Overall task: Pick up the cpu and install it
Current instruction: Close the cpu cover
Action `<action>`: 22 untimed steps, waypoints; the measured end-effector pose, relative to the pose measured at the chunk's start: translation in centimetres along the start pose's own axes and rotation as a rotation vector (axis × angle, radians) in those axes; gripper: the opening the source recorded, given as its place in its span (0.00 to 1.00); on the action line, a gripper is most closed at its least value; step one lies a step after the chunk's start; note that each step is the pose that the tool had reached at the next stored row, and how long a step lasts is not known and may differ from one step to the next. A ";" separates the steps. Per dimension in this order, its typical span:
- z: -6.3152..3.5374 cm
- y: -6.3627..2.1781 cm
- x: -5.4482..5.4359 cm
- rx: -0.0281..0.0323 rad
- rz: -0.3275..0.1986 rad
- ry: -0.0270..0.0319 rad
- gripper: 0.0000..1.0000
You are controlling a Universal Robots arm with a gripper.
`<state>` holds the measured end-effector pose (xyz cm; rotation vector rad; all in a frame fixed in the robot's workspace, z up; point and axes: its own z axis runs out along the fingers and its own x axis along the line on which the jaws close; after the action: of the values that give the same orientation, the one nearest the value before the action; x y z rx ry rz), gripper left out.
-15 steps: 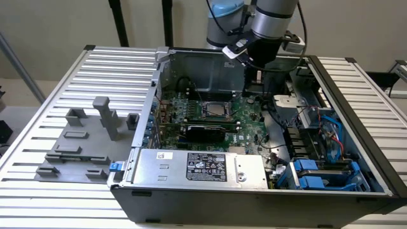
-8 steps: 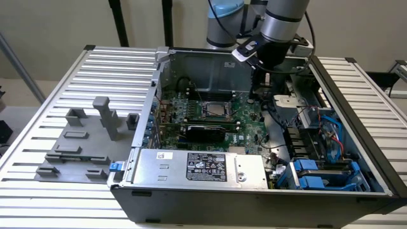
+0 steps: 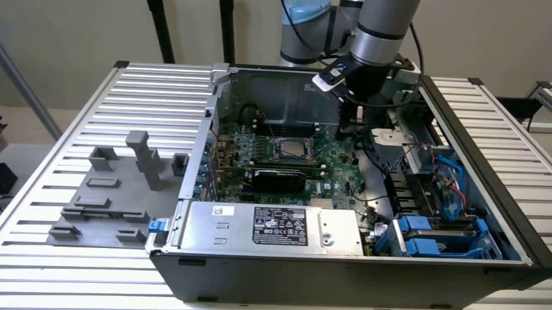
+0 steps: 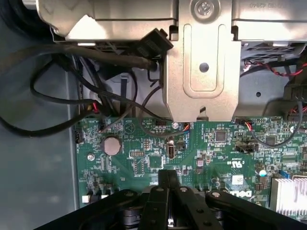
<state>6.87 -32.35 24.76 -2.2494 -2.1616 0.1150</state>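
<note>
Wrist view shows the closed tool (image 4: 168,175) above a Dell-branded motherboard (image 4: 139,143).

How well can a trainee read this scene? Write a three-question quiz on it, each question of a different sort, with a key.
1. True or false: the gripper is wide open.
2. Where do the grey blocks stand? A) inside the computer case; B) on the slatted table, at the exterior view's left of the case; C) on top of the arm.
3. In the wrist view, what colour is the circuit board under the gripper?
Key: 1 false, it is shut. 2 B. 3 green.
</note>
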 end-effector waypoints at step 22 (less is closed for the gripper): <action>0.57 -6.15 -0.2 0.1259 -0.005 -0.0063 0.11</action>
<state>0.69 -32.35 24.61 -2.1779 -2.0992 0.2510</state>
